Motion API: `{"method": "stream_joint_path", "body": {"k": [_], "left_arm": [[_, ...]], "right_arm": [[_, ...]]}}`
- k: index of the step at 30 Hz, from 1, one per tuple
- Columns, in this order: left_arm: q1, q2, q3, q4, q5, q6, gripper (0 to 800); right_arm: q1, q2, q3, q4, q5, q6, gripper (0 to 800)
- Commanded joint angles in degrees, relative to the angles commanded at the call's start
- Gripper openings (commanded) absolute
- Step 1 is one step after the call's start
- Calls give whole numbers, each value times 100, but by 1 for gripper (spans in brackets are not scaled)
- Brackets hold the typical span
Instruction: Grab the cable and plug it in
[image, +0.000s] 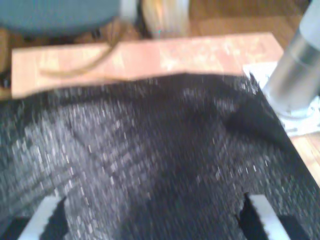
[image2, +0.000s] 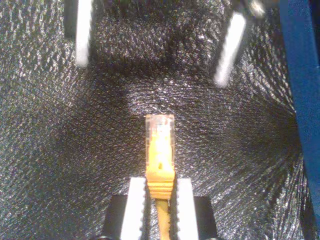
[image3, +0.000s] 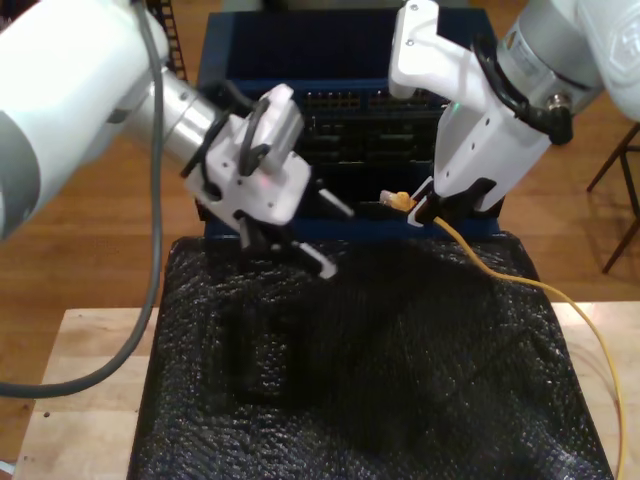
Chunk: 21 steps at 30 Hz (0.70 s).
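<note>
The yellow-orange cable (image3: 520, 280) runs from the exterior view's right edge up across the black mat to my second gripper (image3: 425, 208), which is shut on it just behind the plug. Its clear plug (image2: 160, 125) sticks out past the fingertips of my second gripper (image2: 160, 187) and hangs above the mat. The plug (image3: 397, 200) points toward the exterior view's left, in front of the port rows. My first gripper (image3: 332, 238) stands open and empty, facing the plug from the exterior view's left. Its fingers (image2: 82, 35) are spread wide. My first gripper (image: 152, 200) hovers over the mat.
A blue rack with a dark switch panel of ports (image3: 340, 110) stands behind the mat; its blue edge (image2: 300, 100) is beside the plug. The textured black mat (image3: 350, 380) covers a wooden table (image3: 90, 380). A silver arm column (image: 295, 70) rises at the table's edge.
</note>
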Motion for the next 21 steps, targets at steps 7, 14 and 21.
{"method": "stream_joint_path", "body": {"k": [7,14,21], "left_arm": [[53,-18,-9,-149,62,44,800],[158,-62,9,-255,264,62,800],[167,-246,44,-404,352,105,800]], "right_arm": [[-44,-62,0,246,0,-132,3],[-53,-44,0,404,9,-167,3],[-62,26,132,536,88,-167,3]]}}
